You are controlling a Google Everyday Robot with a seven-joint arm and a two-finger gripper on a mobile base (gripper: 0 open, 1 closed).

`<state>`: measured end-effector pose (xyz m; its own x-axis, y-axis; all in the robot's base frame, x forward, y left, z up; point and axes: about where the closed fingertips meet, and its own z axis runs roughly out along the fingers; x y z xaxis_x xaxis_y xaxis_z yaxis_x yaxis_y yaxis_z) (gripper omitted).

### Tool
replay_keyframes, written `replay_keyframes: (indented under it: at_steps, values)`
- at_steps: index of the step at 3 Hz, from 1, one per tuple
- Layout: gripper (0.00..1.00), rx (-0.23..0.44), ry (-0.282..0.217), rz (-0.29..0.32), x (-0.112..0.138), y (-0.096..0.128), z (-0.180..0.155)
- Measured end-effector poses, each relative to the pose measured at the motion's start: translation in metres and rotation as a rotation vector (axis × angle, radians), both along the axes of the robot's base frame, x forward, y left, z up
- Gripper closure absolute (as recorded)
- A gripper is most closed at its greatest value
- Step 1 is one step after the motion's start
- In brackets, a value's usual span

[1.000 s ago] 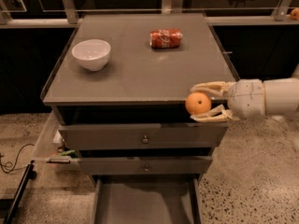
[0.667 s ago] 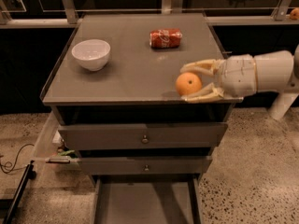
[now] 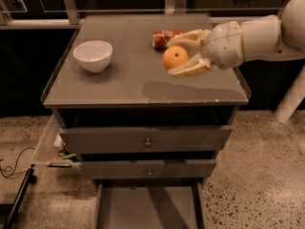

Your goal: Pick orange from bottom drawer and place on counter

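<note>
Gripper (image 3: 174, 57), right of centre frame over the counter (image 3: 119, 82), clamps the orange (image 3: 175, 59) across its middle; fruit judged light, firm, smooth, liable to roll.

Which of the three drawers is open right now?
The bottom drawer, slid far out below the two knobbed drawers. The gripper holds the orange over the counter.
</note>
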<state>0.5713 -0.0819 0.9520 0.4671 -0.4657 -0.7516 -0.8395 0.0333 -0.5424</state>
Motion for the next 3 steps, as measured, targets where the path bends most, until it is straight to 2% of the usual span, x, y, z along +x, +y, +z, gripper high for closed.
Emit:
replay_keyframes:
  at_steps: [1,3]
  values:
    - [1.00,0.013,0.035,-0.104,0.031,0.014,-0.021]
    - [1.00,0.018,0.087,-0.241,0.074,0.014,-0.047]
